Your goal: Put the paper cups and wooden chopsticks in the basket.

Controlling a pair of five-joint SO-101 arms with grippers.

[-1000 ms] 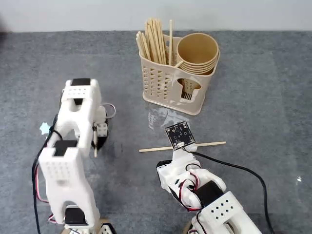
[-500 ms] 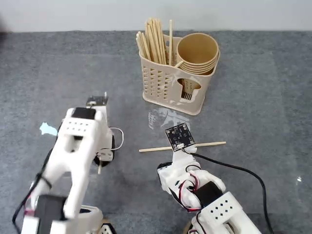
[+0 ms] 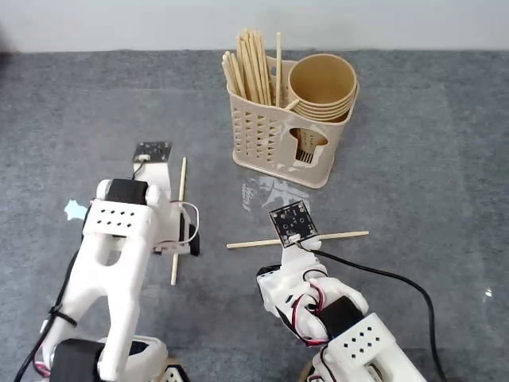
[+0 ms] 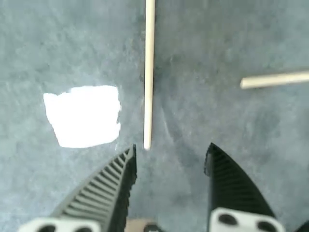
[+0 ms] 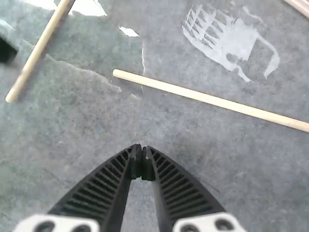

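Note:
A beige basket [image 3: 270, 135] at the back holds several wooden chopsticks [image 3: 250, 64] in one compartment and stacked paper cups [image 3: 322, 83] in the other. Two loose chopsticks lie on the grey mat. One chopstick [image 3: 180, 215] lies lengthwise beside the left arm [image 3: 119, 231]. Its near end [image 4: 147, 140] sits just ahead of my open left gripper [image 4: 172, 147], closer to one finger. The other chopstick [image 3: 342, 235] lies crosswise, its middle hidden under the right wrist camera board [image 3: 293, 220]. My right gripper [image 5: 141, 162] is shut and empty, a short way behind this chopstick [image 5: 212, 100].
Grey mat [image 3: 413, 159] covers the table, with bright glare patches [image 4: 82, 116] on it. A small light-blue mark [image 3: 75, 211] lies left of the left arm. A black cable [image 3: 398, 278] trails from the right arm.
The left arm has risen a little and opened its gripper. The chopstick that was mostly hidden under it now shows at both ends. The right arm has kept still.

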